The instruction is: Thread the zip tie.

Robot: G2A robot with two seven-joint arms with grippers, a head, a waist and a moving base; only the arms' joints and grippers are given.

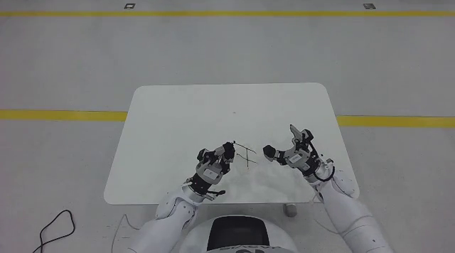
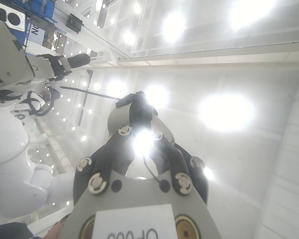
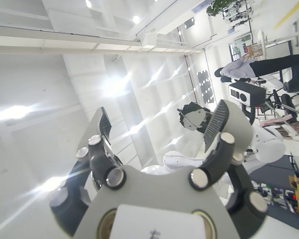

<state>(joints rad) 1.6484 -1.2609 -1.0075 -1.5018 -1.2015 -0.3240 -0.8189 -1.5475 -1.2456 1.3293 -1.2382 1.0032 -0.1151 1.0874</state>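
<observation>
The left jaws are clamped on one end of the black zip tie. Its free length points toward the right jaws, which are spread wide and empty nearby, above the desk. The thin strap may flex, so the right jaws could miss it as they close or knock its tip out of line.

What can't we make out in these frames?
- Zip tie head and shape: top view, too thin, mixed with other thin dark strips on the table.
- Grip point in the left gripper: left wrist view, glare washes it out.
- Tie's held end: same view, hidden inside the shut gripper.
</observation>
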